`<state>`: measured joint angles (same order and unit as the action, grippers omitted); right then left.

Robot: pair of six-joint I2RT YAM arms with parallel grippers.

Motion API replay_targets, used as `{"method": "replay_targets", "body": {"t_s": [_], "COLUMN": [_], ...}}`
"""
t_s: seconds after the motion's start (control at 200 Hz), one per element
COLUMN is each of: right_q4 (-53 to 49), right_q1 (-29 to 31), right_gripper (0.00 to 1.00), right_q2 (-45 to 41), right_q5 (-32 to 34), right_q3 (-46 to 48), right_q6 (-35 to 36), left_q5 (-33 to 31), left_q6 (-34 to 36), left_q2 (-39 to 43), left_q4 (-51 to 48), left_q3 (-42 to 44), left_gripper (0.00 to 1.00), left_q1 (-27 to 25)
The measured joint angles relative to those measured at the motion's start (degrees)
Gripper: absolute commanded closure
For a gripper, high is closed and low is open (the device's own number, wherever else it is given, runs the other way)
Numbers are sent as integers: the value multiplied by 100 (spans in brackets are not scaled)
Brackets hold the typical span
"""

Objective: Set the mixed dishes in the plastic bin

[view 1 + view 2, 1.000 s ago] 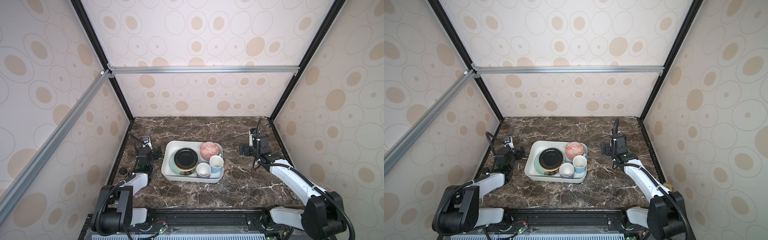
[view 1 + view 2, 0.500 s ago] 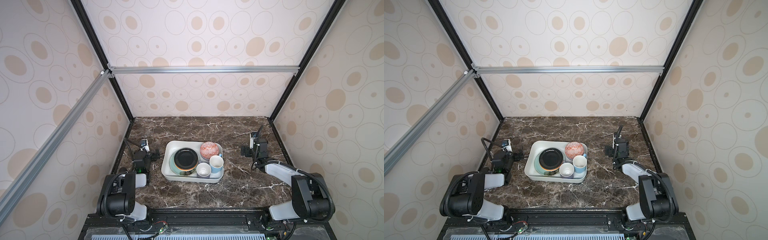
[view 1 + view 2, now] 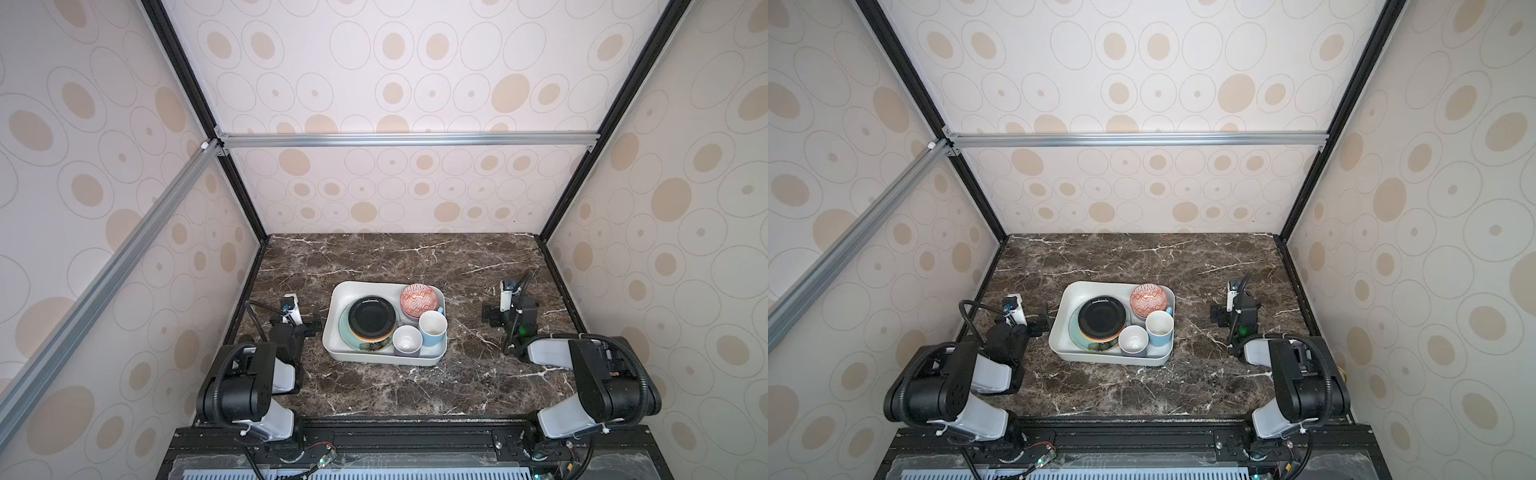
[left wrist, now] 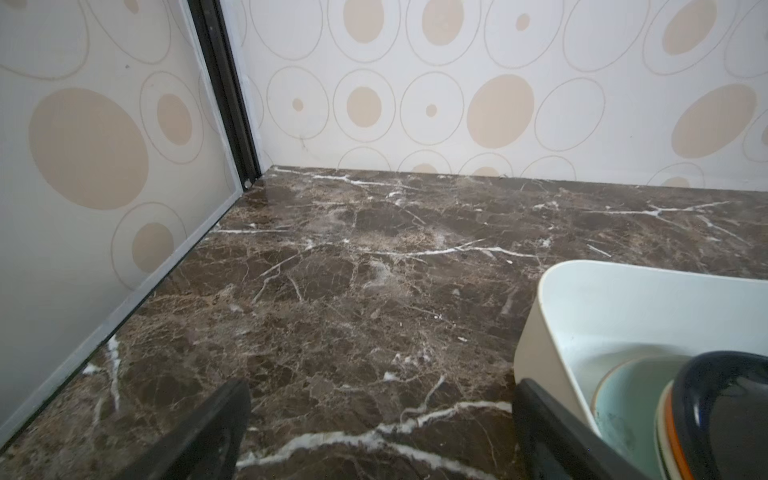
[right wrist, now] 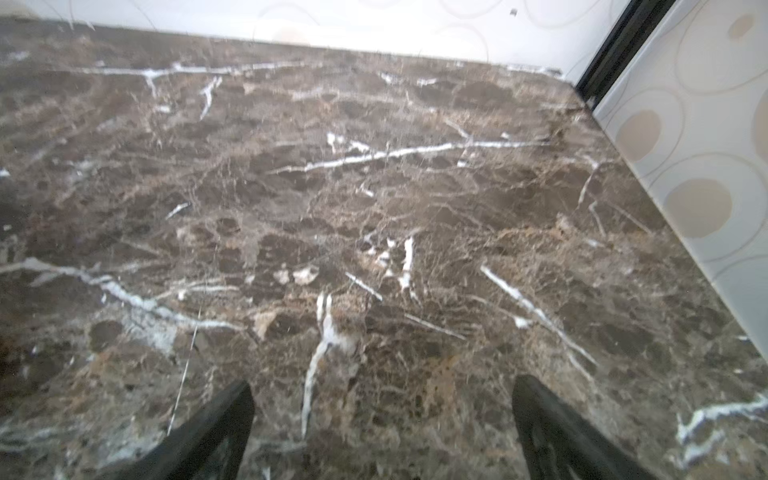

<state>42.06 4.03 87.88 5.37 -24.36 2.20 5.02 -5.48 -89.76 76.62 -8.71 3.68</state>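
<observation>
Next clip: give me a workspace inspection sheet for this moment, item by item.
Surface: brown veined marble tabletop, no spills seen.
Job's things: white plastic bin mid-table holds black orange-rimmed plate topping a stack over teal plate, plus red-patterned bowl, light blue mug and purple mug, all upright.
Clutter: nothing seen.
Tools: left tool and right tool both open, empty; left close beside the bin, right apart from it.
Cables: left cable and right cable loop at the wrists, clear of the dishes.
Surroundings: circle-patterned walls, aluminium frame bar.

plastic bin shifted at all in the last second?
No. The plastic bin sits where it was against the white veins of the marble table in both top views.
</observation>
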Motion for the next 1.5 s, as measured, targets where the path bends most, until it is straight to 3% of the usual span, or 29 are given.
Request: {"method": "replay_targets", "body": {"t_s": [0.395, 1.495], "right_q4": [166, 168], "right_q1": [-160, -160], "right_gripper": [0, 0], "right_q2": [17, 17], "right_q5": [-365, -413], "right_q3": [24, 24], "right_q6": [-70, -70], "left_q5": [-409, -315], "left_q6": [22, 236], "left_q2": [-52, -52], "left_q4": [216, 42], "left_q3": [-109, -310], "left_gripper": [1, 1], "left_q1": [-125, -271]}}
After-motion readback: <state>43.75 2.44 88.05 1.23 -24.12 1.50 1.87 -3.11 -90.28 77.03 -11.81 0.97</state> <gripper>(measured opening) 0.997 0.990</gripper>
